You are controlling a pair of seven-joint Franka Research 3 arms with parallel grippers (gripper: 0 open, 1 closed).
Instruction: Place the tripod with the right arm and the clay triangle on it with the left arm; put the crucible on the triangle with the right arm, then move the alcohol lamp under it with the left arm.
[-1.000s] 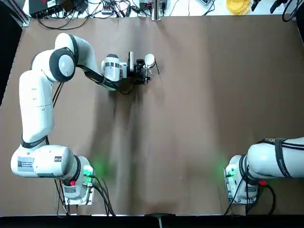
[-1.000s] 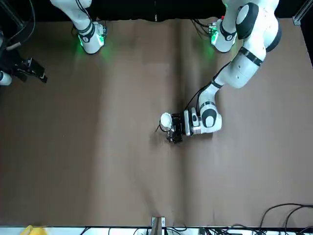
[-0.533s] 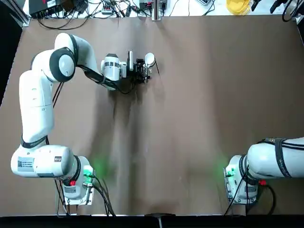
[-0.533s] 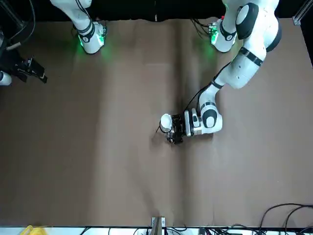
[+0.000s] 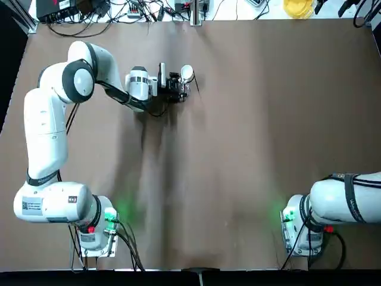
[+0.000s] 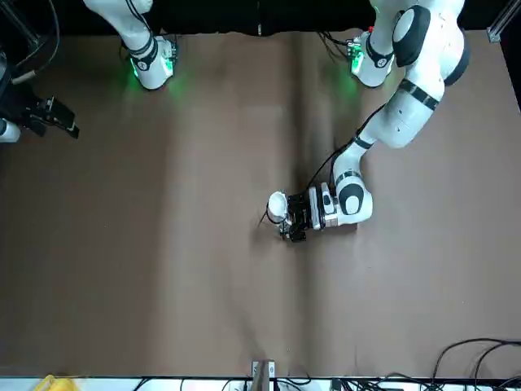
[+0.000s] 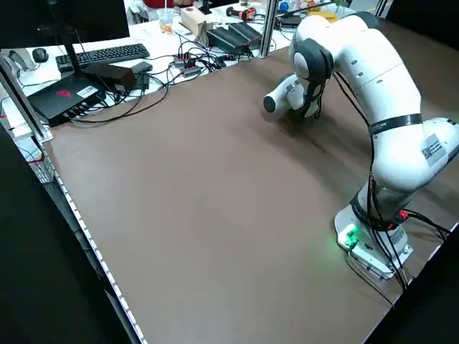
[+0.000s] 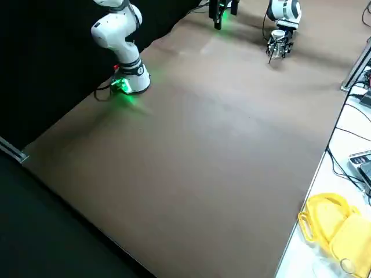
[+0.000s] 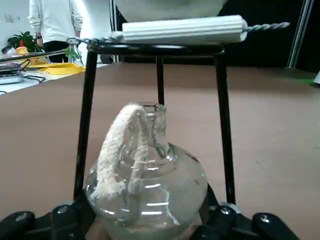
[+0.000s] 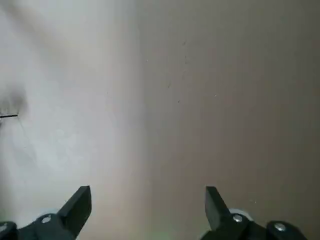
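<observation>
The robot's left hand (image 9: pixel 147 212) is low at the tripod (image 9: pixel 225 130), closed about the rounded sides of the alcohol lamp (image 9: pixel 150 195), one finger against each side of the clear glass. A looped white wick (image 9: pixel 112 155) shows at the lamp's neck, and there is a little liquid in the bottom. Just ahead of this hand, the tripod stands upright on the brown-covered tabletop (image 5: pixel 238 149), its thin black legs showing to either side of the lamp and behind it. How far under the ring the lamp sits cannot be told.

Above the hand, the clay triangle (image 9: pixel 185 30) lies on the tripod's ring, its ribbed white tube and twisted wire ends seen edge-on. The crucible (image 6: pixel 278 205) rests upright on the triangle, above the lamp's level; only its pale underside shows in the left wrist view.

The right hand (image 10: pixel 148 197) is idle, well apart from the left hand, on the robot's right side. Its two black fingers are spread wide, with nothing between them. Beyond the left hand, past the tabletop, are yellow items (image 9: pixel 61 68) and a standing person (image 9: pixel 55 22) in a white top.
</observation>
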